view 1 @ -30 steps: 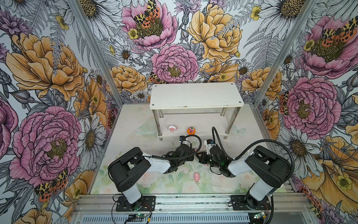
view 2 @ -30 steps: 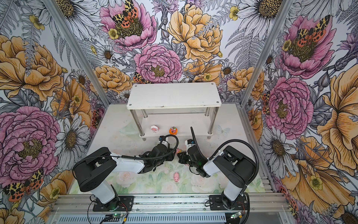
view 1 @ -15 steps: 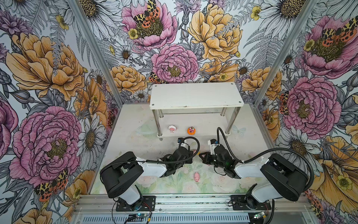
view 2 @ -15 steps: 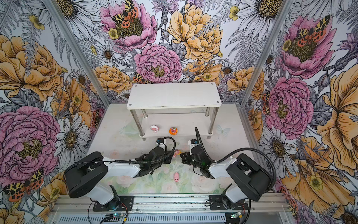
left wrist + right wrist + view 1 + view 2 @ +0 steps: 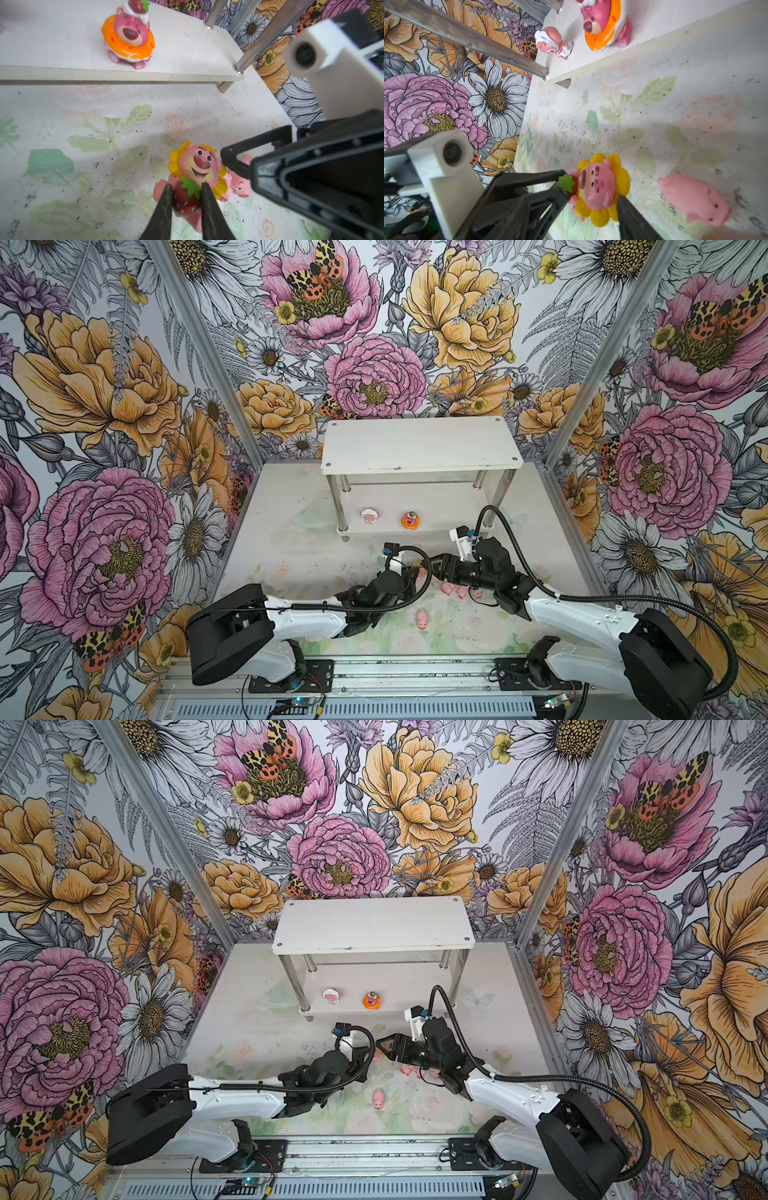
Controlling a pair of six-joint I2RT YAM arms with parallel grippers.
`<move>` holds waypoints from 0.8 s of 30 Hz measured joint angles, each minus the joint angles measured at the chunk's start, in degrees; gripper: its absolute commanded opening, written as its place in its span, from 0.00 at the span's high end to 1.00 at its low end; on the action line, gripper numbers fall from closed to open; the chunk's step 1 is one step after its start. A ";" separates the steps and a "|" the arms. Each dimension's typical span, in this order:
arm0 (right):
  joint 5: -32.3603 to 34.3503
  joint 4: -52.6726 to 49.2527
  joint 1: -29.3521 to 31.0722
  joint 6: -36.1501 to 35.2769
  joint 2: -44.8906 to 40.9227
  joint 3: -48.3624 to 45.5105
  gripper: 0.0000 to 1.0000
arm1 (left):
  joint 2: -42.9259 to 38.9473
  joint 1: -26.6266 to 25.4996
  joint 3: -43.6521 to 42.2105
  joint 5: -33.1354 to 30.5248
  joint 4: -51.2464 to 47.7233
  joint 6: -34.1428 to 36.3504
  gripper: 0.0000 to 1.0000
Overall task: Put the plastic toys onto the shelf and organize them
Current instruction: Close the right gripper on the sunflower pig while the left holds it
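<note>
Yellow-rimmed toy: clenched by left fingers at its strawberry; right fingers released beside it. Step: pickup. Next: right fingers close on the toy again, then left let go.

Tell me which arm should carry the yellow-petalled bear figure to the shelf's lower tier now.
Right. The left gripper is shut on the strawberry of the yellow-petalled bear figure, while the right gripper has its jaws open and is about to take the figure over. The shelf lies just beyond, with the orange-ringed bear already on its lower tier.
</note>
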 measured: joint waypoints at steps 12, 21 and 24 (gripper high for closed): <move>-1.31 3.19 0.00 7.72 2.34 -0.02 0.28 | -6.21 -1.01 -0.87 -5.79 -0.57 2.75 0.91; -1.92 9.94 0.24 10.45 4.94 0.31 0.42 | -5.68 -2.69 -0.92 -6.23 -0.72 3.19 0.91; -2.25 11.78 0.46 11.39 6.75 0.31 0.51 | -5.64 -2.69 -0.92 -6.25 -0.74 3.30 0.90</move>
